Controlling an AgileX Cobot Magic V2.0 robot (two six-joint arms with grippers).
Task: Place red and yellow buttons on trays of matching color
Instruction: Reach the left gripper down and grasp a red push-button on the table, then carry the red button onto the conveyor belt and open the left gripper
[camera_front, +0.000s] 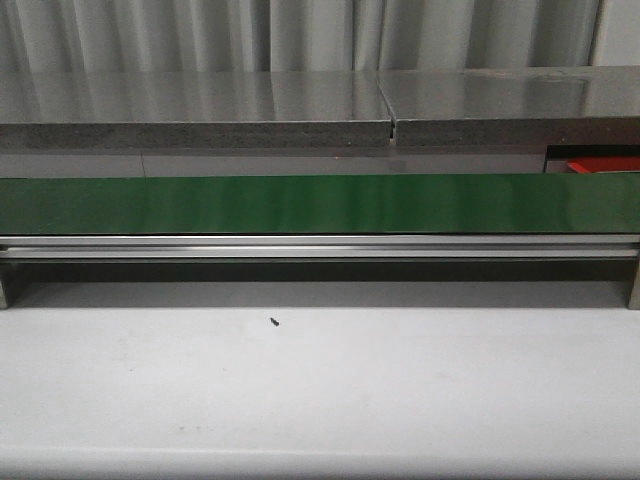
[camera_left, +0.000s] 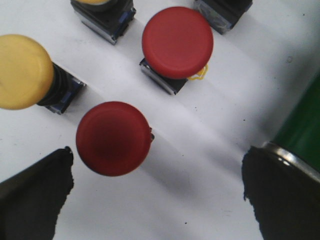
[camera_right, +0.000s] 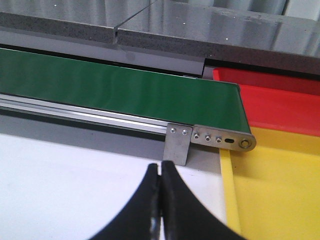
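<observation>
Front view: green conveyor belt (camera_front: 320, 203) spans the full width across the middle of the frame, aluminium rail (camera_front: 320, 246) under it, white table (camera_front: 320, 390) in the lower half carrying only a small dark speck (camera_front: 273, 322) left of centre; a sliver of red tray (camera_front: 605, 164) shows at the right edge above the belt. Neither arm appears in this view. Left wrist view: left gripper (camera_left: 160, 195) released, its two black fingers (camera_left: 35, 200) wide apart at the lower left and lower right corners. From left to right on the white table: a yellow button (camera_left: 22, 71) at the left edge on a black and blue base; a red button (camera_left: 113, 138) at lower centre-left, lying between the fingers but touching neither; a second red button (camera_left: 177, 42) at upper centre, on a dark base with a yellow loop beside it. Two further button bases are cut off along the top edge. Green belt edge shows at the far right. Right wrist view: right gripper (camera_right: 160, 200) clenched, fingers pressed together at bottom centre with nothing between them, over the white table. The belt runs from upper left to its end roller right of centre; the red tray sits at upper right, the yellow tray (camera_right: 275, 195) just below it at lower right. No buttons lie in either tray as far as visible.
</observation>
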